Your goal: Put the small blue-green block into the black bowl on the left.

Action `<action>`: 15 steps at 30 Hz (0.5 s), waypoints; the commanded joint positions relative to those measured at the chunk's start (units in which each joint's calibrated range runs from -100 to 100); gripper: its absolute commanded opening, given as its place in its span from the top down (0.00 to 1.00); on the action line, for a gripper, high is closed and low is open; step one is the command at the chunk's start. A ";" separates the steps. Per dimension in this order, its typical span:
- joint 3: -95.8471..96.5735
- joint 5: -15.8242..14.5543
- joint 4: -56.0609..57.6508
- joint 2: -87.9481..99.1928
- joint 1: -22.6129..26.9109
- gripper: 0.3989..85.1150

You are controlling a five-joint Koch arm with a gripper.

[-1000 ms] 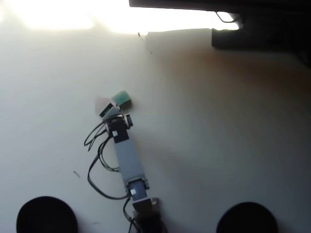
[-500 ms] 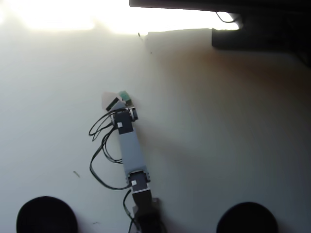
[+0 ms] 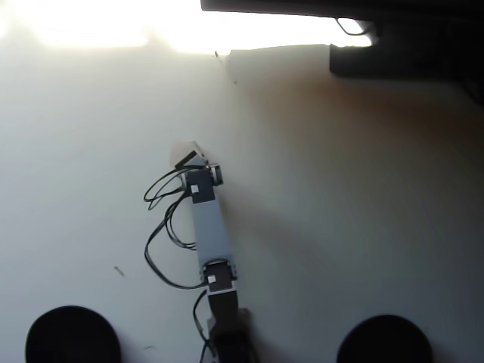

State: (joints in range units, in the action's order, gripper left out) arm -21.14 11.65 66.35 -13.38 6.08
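Daylight washes out the far edge of a pale white table (image 3: pixel 340 227) in the overhead view, where a slim grey hobby robot arm (image 3: pixel 209 231) with black joint blocks reaches up the picture from its base at the bottom edge. Its pale end effector (image 3: pixel 184 154) sits at the far tip of the arm, near the middle of the table and slightly left of centre in this view; its jaws lie beneath the wrist and blur into one light shape, so how far they stand apart cannot be told, nor whether anything is held between them. The small blue-green foam block cannot be made out anywhere in the picture; if it is at the end effector, the arm's wrist hides it. Loops of thin black cable (image 3: pixel 162 227) hang off the arm just below and to the left of the end effector. A round matte black bowl (image 3: pixel 72 335) rests well below and to the left of the end effector, in the bottom-left corner, partly cut by the frame edge. A second round black bowl (image 3: pixel 384 339) of the same look lies well below and to the right. A dark object (image 3: pixel 401 38) fills the top-right corner, far above and right of the end effector.
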 commanded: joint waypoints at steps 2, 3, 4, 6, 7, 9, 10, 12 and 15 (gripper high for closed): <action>-3.72 -1.37 2.19 -0.06 -0.15 0.46; -3.53 -1.66 2.27 -0.38 -0.15 0.46; -3.53 -2.15 2.27 -0.70 -0.15 0.46; -3.53 -2.98 2.27 -1.56 -0.15 0.46; -3.16 -3.13 1.71 -1.88 -0.29 0.48; -3.16 -3.17 0.41 -2.63 -0.49 0.49; -3.16 -3.17 -0.16 -2.63 -0.63 0.49; -3.16 -3.17 -0.32 -2.63 -0.73 0.49; -2.88 -3.17 -0.32 -2.95 -0.68 0.49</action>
State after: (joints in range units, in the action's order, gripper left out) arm -21.24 8.47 66.68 -16.54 5.40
